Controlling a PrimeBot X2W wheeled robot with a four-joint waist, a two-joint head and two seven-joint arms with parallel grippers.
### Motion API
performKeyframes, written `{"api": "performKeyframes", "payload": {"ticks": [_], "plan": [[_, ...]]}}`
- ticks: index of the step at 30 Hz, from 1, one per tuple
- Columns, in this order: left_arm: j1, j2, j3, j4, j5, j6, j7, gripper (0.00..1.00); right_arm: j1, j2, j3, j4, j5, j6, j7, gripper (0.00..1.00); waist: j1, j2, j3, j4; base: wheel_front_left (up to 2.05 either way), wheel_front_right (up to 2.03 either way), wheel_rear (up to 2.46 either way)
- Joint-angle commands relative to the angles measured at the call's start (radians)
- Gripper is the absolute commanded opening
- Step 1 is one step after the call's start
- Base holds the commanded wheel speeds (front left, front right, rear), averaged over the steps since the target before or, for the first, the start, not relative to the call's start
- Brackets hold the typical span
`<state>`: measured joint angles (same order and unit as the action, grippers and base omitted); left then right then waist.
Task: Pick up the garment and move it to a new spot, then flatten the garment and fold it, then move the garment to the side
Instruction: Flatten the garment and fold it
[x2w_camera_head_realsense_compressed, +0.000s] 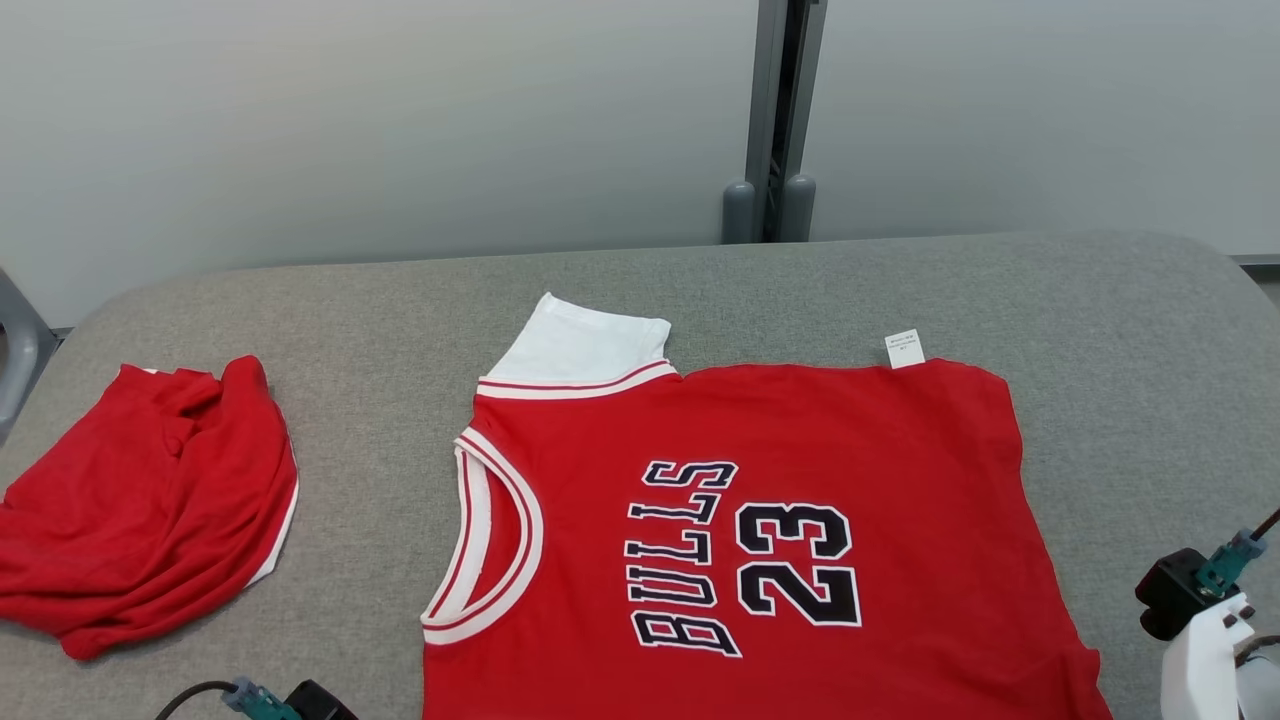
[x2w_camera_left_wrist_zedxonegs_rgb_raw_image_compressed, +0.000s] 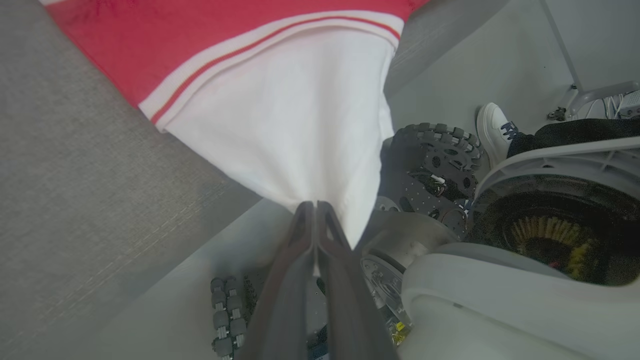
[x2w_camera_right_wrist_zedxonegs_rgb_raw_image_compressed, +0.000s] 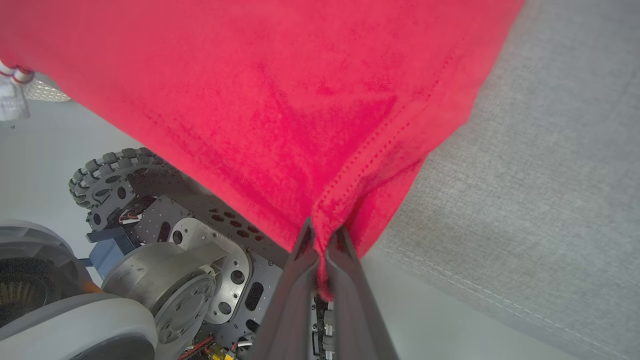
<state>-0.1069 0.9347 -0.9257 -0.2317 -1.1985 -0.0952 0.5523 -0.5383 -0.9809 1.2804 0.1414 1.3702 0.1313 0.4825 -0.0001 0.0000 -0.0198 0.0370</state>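
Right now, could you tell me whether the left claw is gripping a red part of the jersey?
No, the left claw is shut on the white sleeve of the jersey.

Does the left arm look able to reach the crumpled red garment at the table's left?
Probably not yet: the left gripper is shut on the white sleeve of the red Bulls jersey. Only grey padded tabletop lies between it and the crumpled red garment.
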Motion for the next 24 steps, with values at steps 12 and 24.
{"api": "performKeyframes", "payload": {"ticks": [12, 24], "plan": [[-0.056, -0.004, 0.09, -0.068, -0.065, 0.026, -0.045, 0.0, -0.024, 0.011, -0.065, 0.015, 0.015, -0.001, -0.02, 0.0, 0.0001, 0.0, 0.049, -0.006, 0.0, 0.0, 0.0], [-0.153, -0.091, 0.225, 0.016, -0.056, 0.063, -0.209, 0.0, -0.06, 0.071, -0.158, 0.106, 0.052, -0.001, -0.076, 0.0, 0.0001, 0.0, 0.087, -0.014, 0.0, 0.0, 0.0]]}}
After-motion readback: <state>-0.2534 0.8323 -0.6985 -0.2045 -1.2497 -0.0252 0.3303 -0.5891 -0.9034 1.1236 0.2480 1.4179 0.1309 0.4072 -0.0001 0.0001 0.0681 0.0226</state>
